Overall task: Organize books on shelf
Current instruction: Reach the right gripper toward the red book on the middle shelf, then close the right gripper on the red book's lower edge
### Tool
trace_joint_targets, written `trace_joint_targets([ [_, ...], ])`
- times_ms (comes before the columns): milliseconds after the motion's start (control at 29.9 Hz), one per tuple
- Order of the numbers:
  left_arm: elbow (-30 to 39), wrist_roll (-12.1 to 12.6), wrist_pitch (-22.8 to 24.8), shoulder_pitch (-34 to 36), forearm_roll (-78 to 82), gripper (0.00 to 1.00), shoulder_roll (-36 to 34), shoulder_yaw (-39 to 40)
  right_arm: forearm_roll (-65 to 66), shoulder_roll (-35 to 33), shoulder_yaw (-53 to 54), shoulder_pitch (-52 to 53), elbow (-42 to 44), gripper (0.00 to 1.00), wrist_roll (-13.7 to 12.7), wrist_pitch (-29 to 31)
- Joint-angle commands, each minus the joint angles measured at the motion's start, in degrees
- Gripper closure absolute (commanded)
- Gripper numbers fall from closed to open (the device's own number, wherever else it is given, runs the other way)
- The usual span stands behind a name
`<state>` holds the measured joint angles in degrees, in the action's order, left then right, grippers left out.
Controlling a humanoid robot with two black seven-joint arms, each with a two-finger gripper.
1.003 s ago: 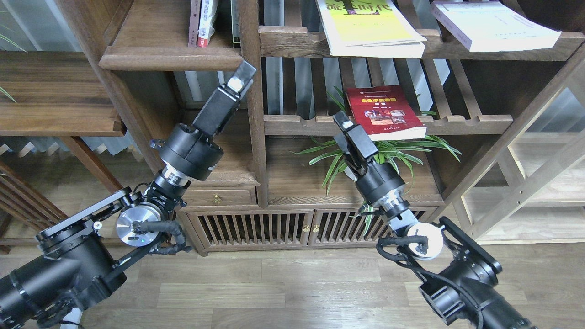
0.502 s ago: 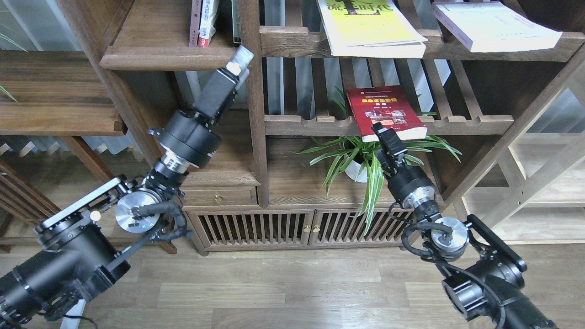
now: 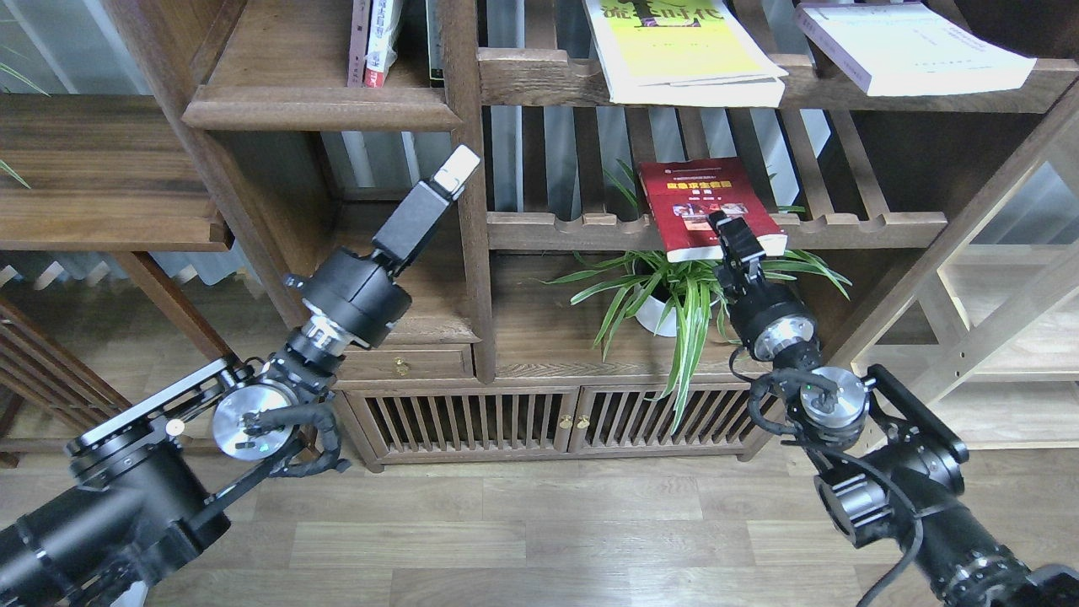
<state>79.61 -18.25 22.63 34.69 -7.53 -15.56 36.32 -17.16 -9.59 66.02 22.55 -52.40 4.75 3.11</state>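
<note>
A small red book [image 3: 693,196] lies flat on a slatted shelf, its front edge hanging over the scalloped rail. My right gripper [image 3: 735,236] is at that front edge, overlapping the book's near right corner; its dark fingers cannot be told apart. A yellow-white book [image 3: 683,55] and a pale book [image 3: 910,46] lie flat on the slatted shelf above. The solid dark shelf [image 3: 320,108] with a rounded front edge is at the upper left and holds upright books [image 3: 375,42]. My left gripper [image 3: 453,170] hangs below that shelf, beside the bookcase post, holding nothing that I can see.
A potted spider plant [image 3: 683,295] stands just under the red book, its leaves around my right wrist. The upright post [image 3: 472,211] divides the bookcase. A cabinet with slatted doors [image 3: 506,421] is below. A pale wooden frame [image 3: 995,320] stands at the right.
My right gripper has moved down and right, from left of the red book to its front edge. My left gripper has moved down a little overall.
</note>
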Motion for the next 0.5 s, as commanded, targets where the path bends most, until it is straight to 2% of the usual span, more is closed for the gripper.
trace_joint_targets([
  [0,0.0,-0.5,1.5,-1.9,0.2,0.00,-0.5,0.1,-0.9,0.2,-0.1,1.4,1.8,0.00,-0.1,-1.1],
  [468,0.5,-0.7,5.3,-3.8,0.3,0.00,-1.5,0.1,-1.0,1.5,-0.5,4.2,6.6,0.01,-0.7,-3.4],
])
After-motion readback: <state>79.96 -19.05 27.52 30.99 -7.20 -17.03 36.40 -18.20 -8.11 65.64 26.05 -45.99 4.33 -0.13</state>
